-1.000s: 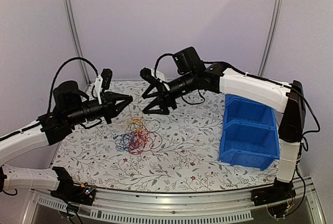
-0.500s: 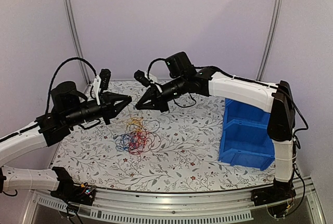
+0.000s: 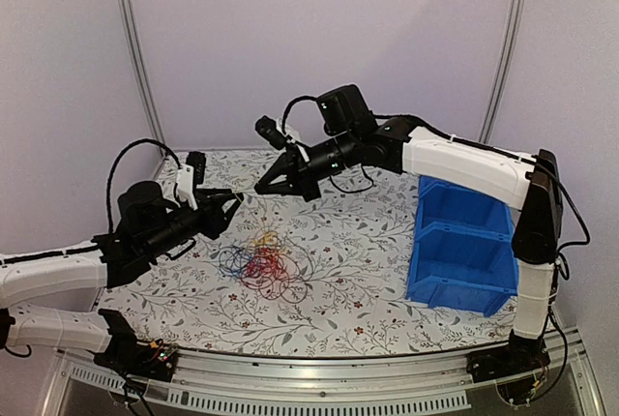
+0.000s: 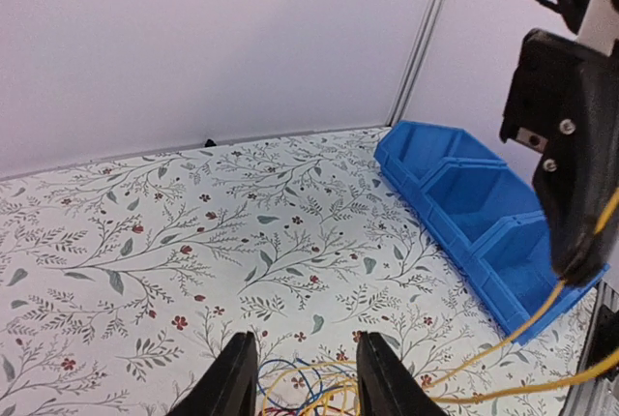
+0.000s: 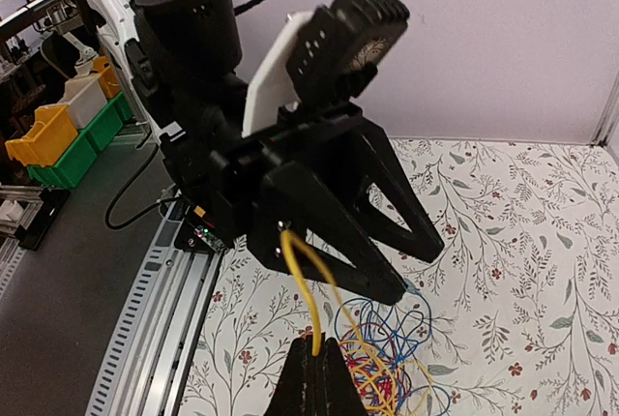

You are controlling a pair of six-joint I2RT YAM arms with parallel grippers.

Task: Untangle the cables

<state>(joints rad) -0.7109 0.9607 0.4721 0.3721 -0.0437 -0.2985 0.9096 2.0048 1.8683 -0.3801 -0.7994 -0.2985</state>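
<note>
The cables [image 3: 259, 263] are seen as a loose clump of v. thin wires, mostly red w/ blue & yellow-orange loops. They are spread flat on the table [image 3: 372, 290] left of centre, just nearer than both gripper tips. They are judged near weightless, limp & a bit springy, w/ nothing stiff to push against. Loops are likely to snag, so the whole clump may be dragged if one wire is pulled fast. One yellow strand [image 5: 296, 281] is pinched in the right gripper [image 5: 314, 370], whose fingers are closed tight on it, & is drawn up off the clump. The left gripper [image 4: 307, 348] is held well above the clump's far-left edge w/ fingers apart. Yellow wire is seen in the gap but nothing is clamped. The best hold is judged to be a free end or an outer loop, one strand only, w/ the rest pinned down. The surface is a flat floral-print sheet, so thin wires lying on it are prob. hard to get under. A blue bin [image 3: 462, 242] is set at the right, well apart from the clump. The cell is closed in by pale lilac walls [image 3: 319, 29] & metal posts [image 3: 133, 48].
</note>
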